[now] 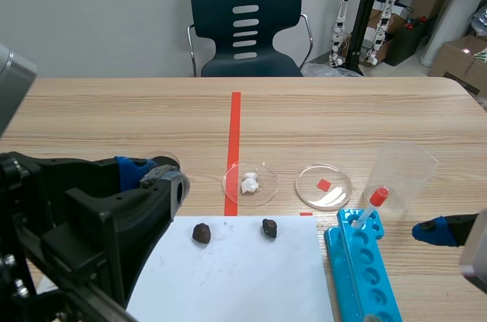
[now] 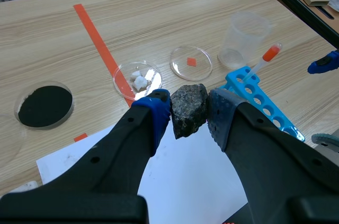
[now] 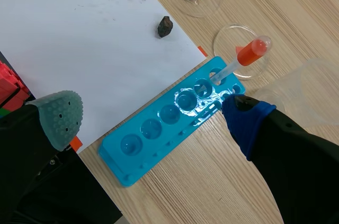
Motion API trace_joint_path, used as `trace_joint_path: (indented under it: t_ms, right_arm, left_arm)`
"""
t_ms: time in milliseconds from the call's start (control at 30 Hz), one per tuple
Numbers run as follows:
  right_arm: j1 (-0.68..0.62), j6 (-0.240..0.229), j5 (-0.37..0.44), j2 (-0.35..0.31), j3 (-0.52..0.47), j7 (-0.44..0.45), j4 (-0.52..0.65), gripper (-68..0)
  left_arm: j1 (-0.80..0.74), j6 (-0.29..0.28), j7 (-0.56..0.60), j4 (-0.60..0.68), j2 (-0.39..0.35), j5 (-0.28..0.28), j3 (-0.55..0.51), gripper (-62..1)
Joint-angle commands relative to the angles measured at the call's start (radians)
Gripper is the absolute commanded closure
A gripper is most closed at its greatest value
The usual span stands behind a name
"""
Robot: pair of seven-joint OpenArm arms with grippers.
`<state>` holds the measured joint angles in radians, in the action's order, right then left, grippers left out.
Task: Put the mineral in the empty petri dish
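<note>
Left wrist view has the mineral (image 2: 188, 108) nearest of all: a dark grey lump clamped between the blue and grey pads of the left gripper (image 2: 188, 115), apparently held in the air over the far edge of the white paper (image 2: 185, 181). With the gripper as the clock's centre, the empty petri dish (image 2: 191, 63) lies a short way ahead at twelve o'clock, only a red tape mark showing through its floor. The petri dish with white pieces (image 2: 139, 78) sits near it at about ten. The blue tube rack (image 2: 260, 105) and its red-bulbed dropper (image 2: 265, 59) are around three, and the clear beaker (image 2: 243, 33) stands farther off at one. The sound way is probably to carry the stone straight ahead with the clamp firm and centre it over the empty dish. It should go down until it nearly meets the floor before the fingers part. They should part only a little, since a light, shallow dish could skid or tip and the filled dish is a close neighbour. The right gripper (image 3: 152, 121) has its fingers wide apart, holds nothing and hangs over the rack, seemingly out of the path.
</note>
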<state>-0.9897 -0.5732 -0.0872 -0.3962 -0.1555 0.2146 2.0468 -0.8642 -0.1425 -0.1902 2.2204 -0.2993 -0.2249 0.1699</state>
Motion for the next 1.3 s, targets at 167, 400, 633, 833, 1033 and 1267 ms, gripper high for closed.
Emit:
trace_joint_path:
  t_ms: [167, 400, 633, 833, 1033, 1267]
  right_arm:
    - [0.006, 0.001, 0.008, -0.011, -0.002, 0.008, 0.016, -54.7]
    - [0.006, 0.001, 0.008, -0.011, -0.002, 0.008, 0.016, -54.7]
    - [0.006, 0.001, 0.008, -0.011, -0.002, 0.008, 0.016, -54.7]
    - [0.006, 0.001, 0.008, -0.011, -0.002, 0.008, 0.016, -54.7]
    - [0.006, 0.001, 0.008, -0.011, -0.002, 0.008, 0.016, -54.7]
    - [0.006, 0.001, 0.008, -0.011, -0.002, 0.008, 0.016, -54.7]
  left_arm:
    - [0.003, 0.0, 0.014, 0.006, 0.005, -0.006, -0.003, -14.7]
    - [0.003, 0.0, 0.014, 0.006, 0.005, -0.006, -0.003, -14.7]
    - [0.003, 0.0, 0.014, 0.006, 0.005, -0.006, -0.003, -14.7]
    - [0.003, 0.0, 0.014, 0.006, 0.005, -0.006, -0.003, -14.7]
    - [0.022, 0.001, 0.006, -0.006, 0.002, -0.006, -0.004, -14.7]
    - [0.183, 0.001, -0.054, -0.138, 0.002, -0.025, -0.002, -14.7]
